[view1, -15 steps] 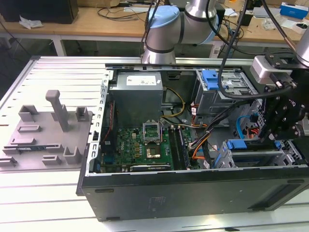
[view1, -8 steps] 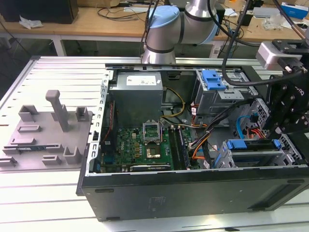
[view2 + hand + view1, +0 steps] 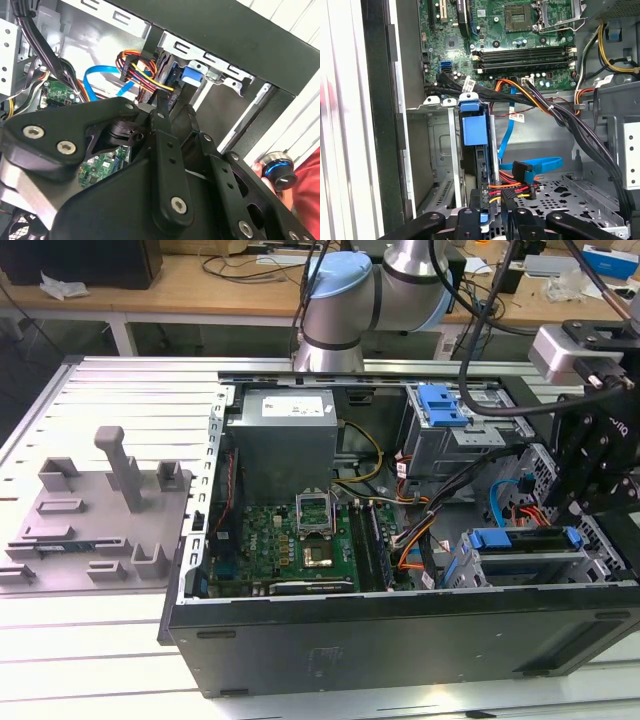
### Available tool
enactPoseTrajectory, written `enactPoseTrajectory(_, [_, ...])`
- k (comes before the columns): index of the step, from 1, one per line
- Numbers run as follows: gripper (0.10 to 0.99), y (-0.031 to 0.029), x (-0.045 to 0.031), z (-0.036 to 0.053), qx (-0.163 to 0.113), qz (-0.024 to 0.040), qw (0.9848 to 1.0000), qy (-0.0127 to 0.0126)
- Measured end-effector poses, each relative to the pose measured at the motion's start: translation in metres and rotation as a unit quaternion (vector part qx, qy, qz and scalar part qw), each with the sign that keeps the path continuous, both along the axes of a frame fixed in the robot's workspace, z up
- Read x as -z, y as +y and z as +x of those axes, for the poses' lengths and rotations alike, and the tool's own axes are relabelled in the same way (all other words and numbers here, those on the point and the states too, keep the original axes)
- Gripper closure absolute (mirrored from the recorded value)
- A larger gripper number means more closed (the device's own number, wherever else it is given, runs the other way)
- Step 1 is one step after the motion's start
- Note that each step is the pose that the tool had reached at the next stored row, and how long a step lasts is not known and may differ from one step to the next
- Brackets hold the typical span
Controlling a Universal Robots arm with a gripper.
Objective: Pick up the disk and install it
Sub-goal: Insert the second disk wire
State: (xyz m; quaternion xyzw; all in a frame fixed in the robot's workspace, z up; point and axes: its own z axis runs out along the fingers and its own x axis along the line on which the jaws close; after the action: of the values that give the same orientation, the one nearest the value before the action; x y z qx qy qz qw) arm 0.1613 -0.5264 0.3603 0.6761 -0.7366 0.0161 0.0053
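The disk [image 3: 524, 540] stands on edge in the drive cage at the near corner of the open computer case, on the exterior view's right, its bright blue carrier on top. In the first wrist view the disk [image 3: 473, 131] is edge-on in the metal bay, with red, orange and yellow wires running to its near end. My gripper [image 3: 592, 502] hangs over the right end of that cage. In both wrist views the gripper [image 3: 491, 220] [image 3: 175, 107] sits right at the disk's end, close to the blue tab [image 3: 190, 75].
A second blue-topped drive cage [image 3: 443, 406] stands at the back of the case. The motherboard [image 3: 285, 540], power supply [image 3: 287, 440] and loose cables [image 3: 560, 117] fill the case floor. A grey fixture plate [image 3: 95, 515] lies at the exterior view's left. A hand holding a knob [image 3: 278, 173] is beside the case.
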Motion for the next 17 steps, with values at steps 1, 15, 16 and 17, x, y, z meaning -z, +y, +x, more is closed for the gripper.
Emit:
enactPoseTrajectory(1, [0.78,0.0002,0.0,0.0,0.0,0.0,1.0,0.0])
enactPoseTrajectory(15, [0.78,0.0345,-0.0069,0.0,0.0,-0.0712,0.9974,0.0054])
enactPoseTrajectory(16, [0.78,0.0367,-0.0074,0.0,0.0,-0.0801,0.9968,0.0065])
enactPoseTrajectory(17, [0.78,0.0394,-0.0078,0.0,0.0,-0.0897,0.9959,0.0076])
